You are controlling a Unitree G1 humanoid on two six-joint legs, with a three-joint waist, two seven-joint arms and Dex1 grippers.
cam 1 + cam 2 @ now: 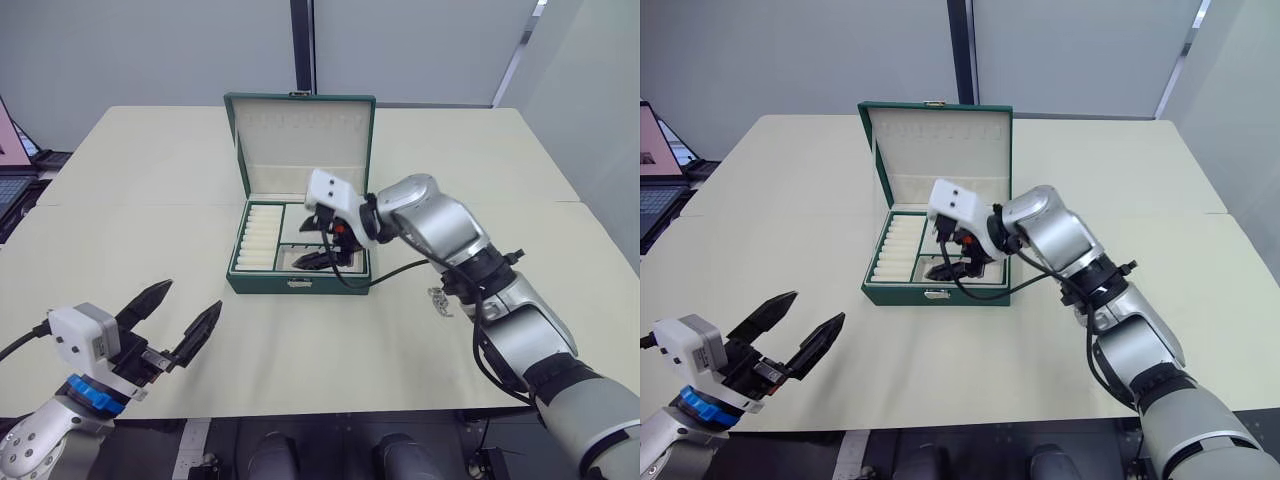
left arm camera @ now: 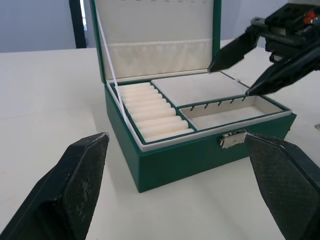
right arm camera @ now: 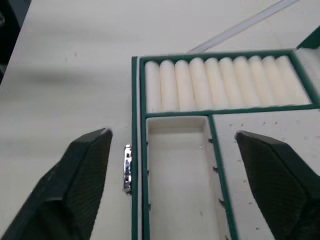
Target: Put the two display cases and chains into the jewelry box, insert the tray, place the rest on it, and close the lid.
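Observation:
The dark green jewelry box (image 1: 290, 283) stands open in the middle of the table, its cream-lined lid (image 1: 300, 140) upright at the back. The tray (image 3: 210, 131) sits inside it, with ring rolls (image 1: 262, 235) on the left and bare compartments on the right. My right gripper (image 1: 318, 240) hovers open just above the tray's front compartment, holding nothing. One small silver chain (image 1: 440, 298) lies on the table to the right of the box, beside my right forearm. The display cases are out of view. My left gripper (image 1: 192, 296) is open and holds nothing, low over the table at the front left.
A laptop (image 1: 660, 170) sits beyond the table's left edge. The table's near edge (image 1: 330, 412) runs just in front of my left gripper. A seam (image 1: 130, 205) crosses the tabletop level with the box.

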